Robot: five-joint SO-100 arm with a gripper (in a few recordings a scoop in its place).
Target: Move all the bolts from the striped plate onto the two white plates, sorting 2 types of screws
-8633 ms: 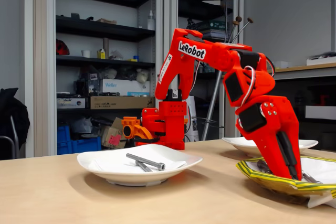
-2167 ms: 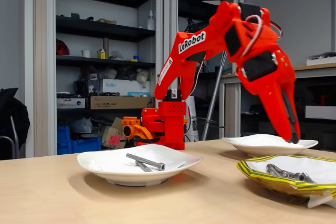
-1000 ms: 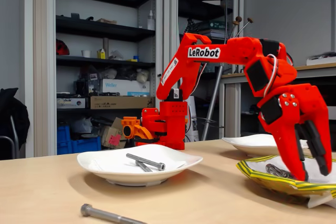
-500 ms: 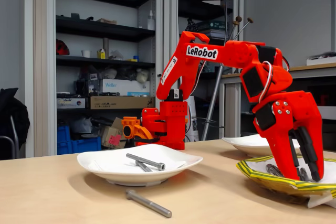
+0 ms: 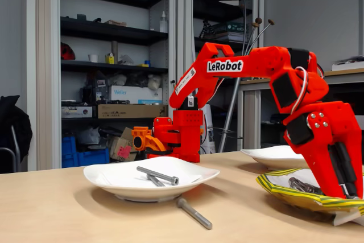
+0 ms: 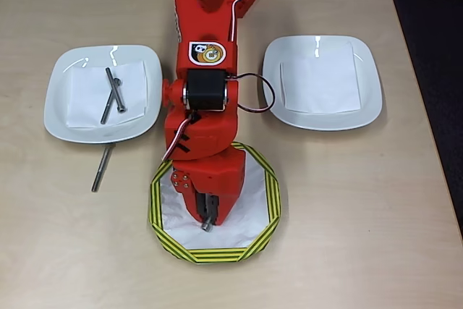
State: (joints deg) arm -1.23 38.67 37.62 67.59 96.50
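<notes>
Jaws of the gripper [image 6: 207, 223] are down inside the striped plate [image 6: 269, 200], close together around the end of a small bolt [image 6: 206, 226], but I cannot tell if they really pinch it yet.

Going from left to right in the overhead view: the left white plate [image 6: 64, 117] holds two long bolts [image 6: 111, 95], crossed over each other. Just below its rim, one more long bolt [image 6: 101, 168] lies on the bare table [image 6: 347, 236]. A second ago it was nearer the table's front edge; it has rolled up close to that plate. It missed, so I think it needs picking up again.

Next comes the striped plate with the arm over it; more bolts [image 5: 302, 186] wait there. The right white plate [image 6: 369, 106] has no bolts yet
</notes>
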